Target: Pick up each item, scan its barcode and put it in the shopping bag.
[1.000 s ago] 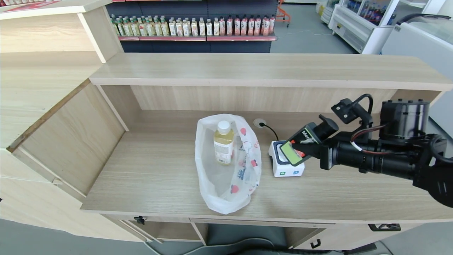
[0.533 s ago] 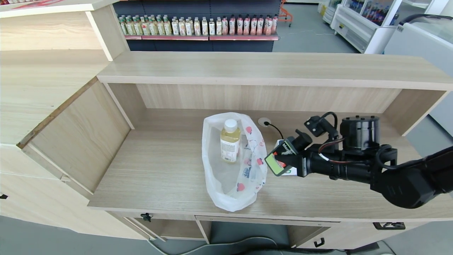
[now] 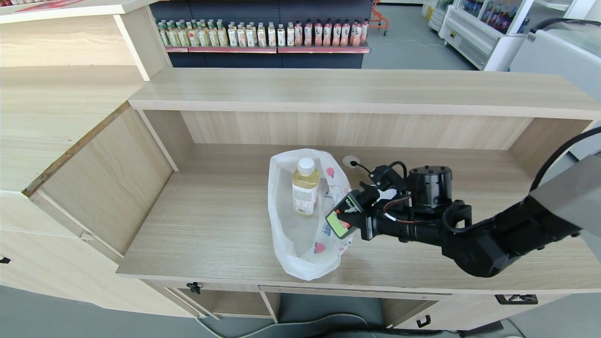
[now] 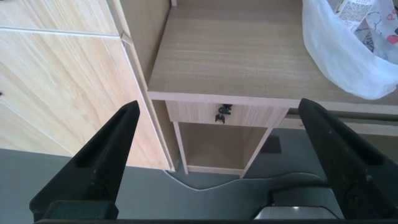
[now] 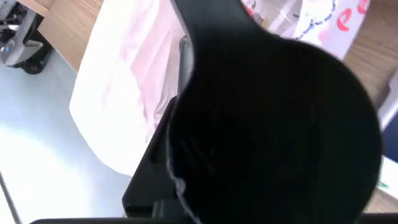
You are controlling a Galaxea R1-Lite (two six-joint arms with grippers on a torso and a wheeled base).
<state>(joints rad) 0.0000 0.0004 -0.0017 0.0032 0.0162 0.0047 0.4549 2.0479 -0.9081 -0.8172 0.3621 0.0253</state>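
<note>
A white shopping bag (image 3: 300,244) with red and blue prints lies open on the wooden counter (image 3: 211,225). A bottle of yellow drink (image 3: 305,188) with a white cap rests inside it. My right gripper (image 3: 354,213) is shut on a small black container with a green end and red label (image 3: 342,218), held at the bag's right rim. In the right wrist view the dark container (image 5: 273,124) blocks most of the picture, with the bag (image 5: 124,81) beyond it. My left gripper (image 4: 219,106) hangs open above the counter's front edge, with the bag (image 4: 339,56) off to one side.
A white scanner (image 3: 387,193) sits mostly hidden behind my right arm, its cable running to a hole (image 3: 351,162) in the counter. A raised ledge (image 3: 328,89) borders the back and a side panel (image 3: 117,188) the left. A latch (image 4: 221,114) hangs under the front edge.
My right gripper has carried the container leftward, from above the scanner to the bag's right rim. The camera shifted a little after the earliest frame. Bag and bottle stay put.
</note>
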